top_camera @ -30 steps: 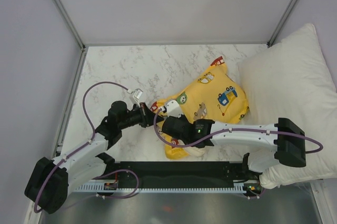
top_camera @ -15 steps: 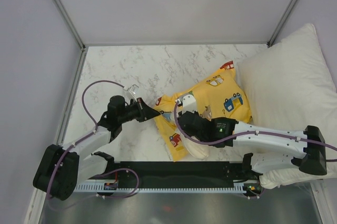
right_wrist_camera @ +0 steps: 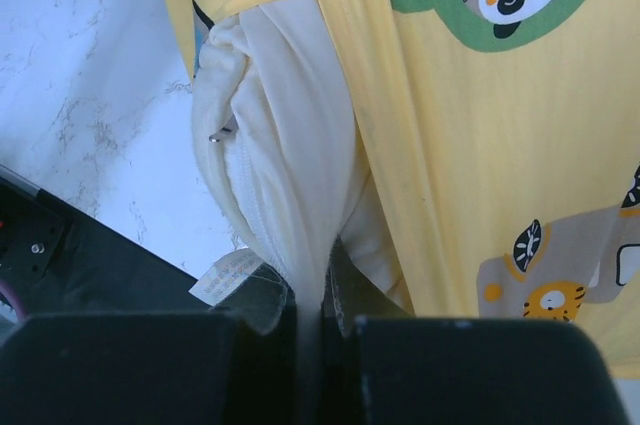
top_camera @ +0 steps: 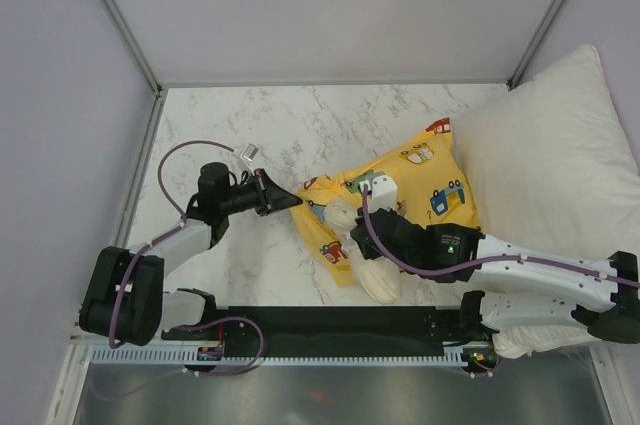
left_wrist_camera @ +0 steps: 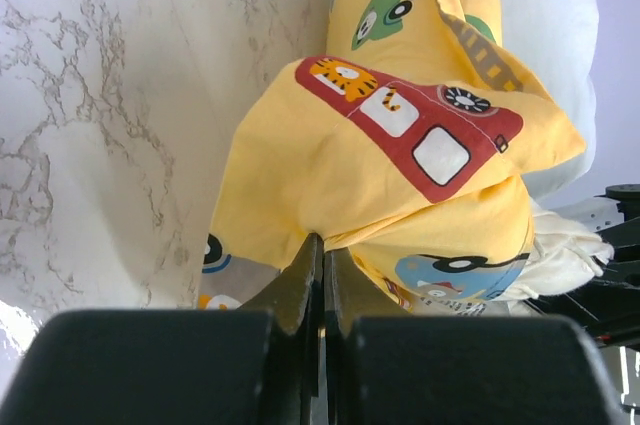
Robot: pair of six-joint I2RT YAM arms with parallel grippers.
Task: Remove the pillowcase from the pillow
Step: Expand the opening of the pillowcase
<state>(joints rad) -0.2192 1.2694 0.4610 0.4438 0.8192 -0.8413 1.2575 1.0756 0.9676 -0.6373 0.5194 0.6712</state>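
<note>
Yellow car-print fabric pillowcase [top_camera: 410, 180]: left gripper [left_wrist_camera: 322, 263] clamped on its left corner, right gripper [right_wrist_camera: 322, 297] clamped on small cream rectangular soft pillow [right_wrist_camera: 285, 145] sticking out its near end.

Your left arm [top_camera: 175, 240] reaches from the near left corner toward the middle of the surface. Your left end effector [top_camera: 292, 203] points right, its fingers pressed together on a fold of the pillowcase [left_wrist_camera: 400, 145]. Your right arm [top_camera: 530, 270] stretches low along the near edge, leftward. Your right end effector [top_camera: 350, 217] is clamped on the pillow [right_wrist_camera: 285, 145].
</note>
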